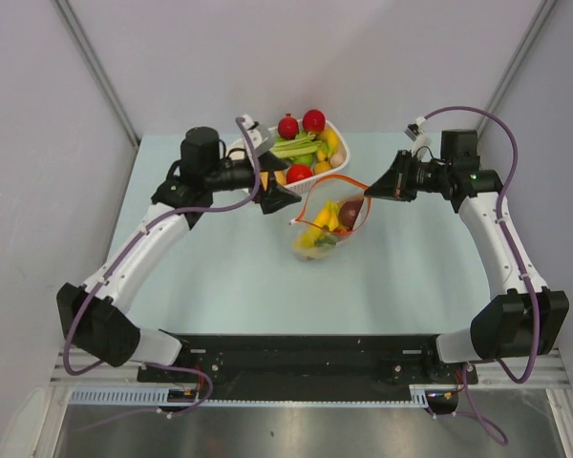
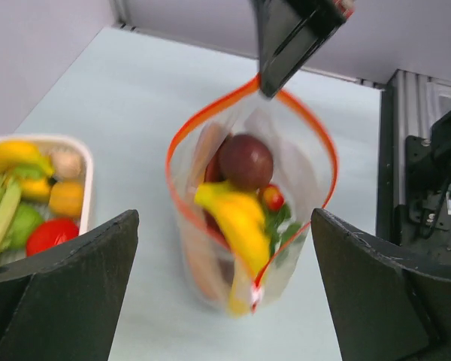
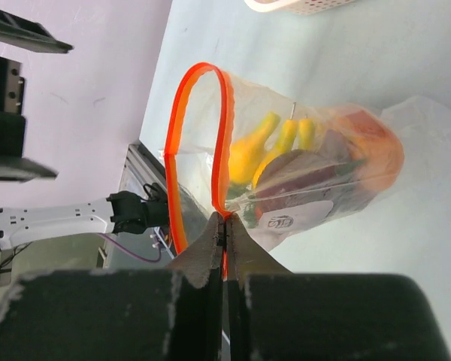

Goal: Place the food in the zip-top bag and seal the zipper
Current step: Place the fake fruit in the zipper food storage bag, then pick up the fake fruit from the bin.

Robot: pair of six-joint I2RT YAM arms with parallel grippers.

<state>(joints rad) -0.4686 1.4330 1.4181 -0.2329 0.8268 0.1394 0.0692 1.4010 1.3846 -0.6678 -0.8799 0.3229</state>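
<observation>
The clear zip-top bag (image 1: 329,224) hangs open over the table centre, its orange-red zipper (image 1: 336,181) forming a wide loop. Inside it are a yellow banana bunch (image 2: 237,218), a dark purple-brown vegetable (image 2: 246,160) and a small red piece (image 2: 271,198). My right gripper (image 1: 368,193) is shut on the zipper's right end; the right wrist view shows the strip (image 3: 224,128) pinched between its fingertips (image 3: 225,226). My left gripper (image 1: 285,198) is open and empty just left of the bag's mouth; in its wrist view the bag (image 2: 248,203) hangs between and beyond its fingers.
A white slatted basket (image 1: 342,134) behind the bag holds red balls (image 1: 301,123), green stalks (image 1: 294,148) and yellow and orange pieces. It also shows in the left wrist view (image 2: 87,169) at the left. The walls stand close behind.
</observation>
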